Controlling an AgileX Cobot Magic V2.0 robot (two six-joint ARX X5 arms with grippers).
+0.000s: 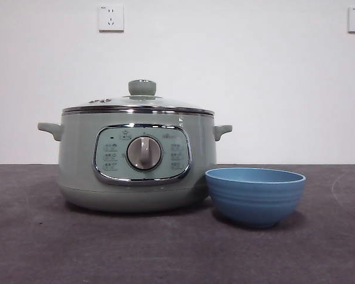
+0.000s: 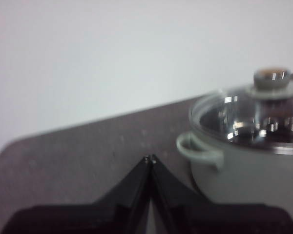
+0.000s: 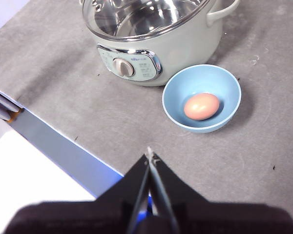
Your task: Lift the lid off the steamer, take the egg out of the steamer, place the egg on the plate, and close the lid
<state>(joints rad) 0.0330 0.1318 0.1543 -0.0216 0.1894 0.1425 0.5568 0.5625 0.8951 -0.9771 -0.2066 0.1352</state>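
The sage-green steamer [image 1: 136, 163] stands on the grey table with its glass lid [image 1: 139, 105] on it, green knob up. The blue bowl-like plate [image 1: 255, 195] stands beside it on the right. In the right wrist view the plate [image 3: 176, 92] holds a brown egg [image 3: 201, 106]. My right gripper [image 3: 150, 157] is shut and empty, high above the table short of the plate. My left gripper [image 2: 150, 158] is shut and empty, well above the table beside the steamer's side handle [image 2: 198, 151]. The lid [image 2: 249, 117] also shows there. Neither gripper shows in the front view.
A white wall with two sockets [image 1: 110, 18] stands behind the table. The table's near edge and a blue and white surface [image 3: 49, 161] show in the right wrist view.
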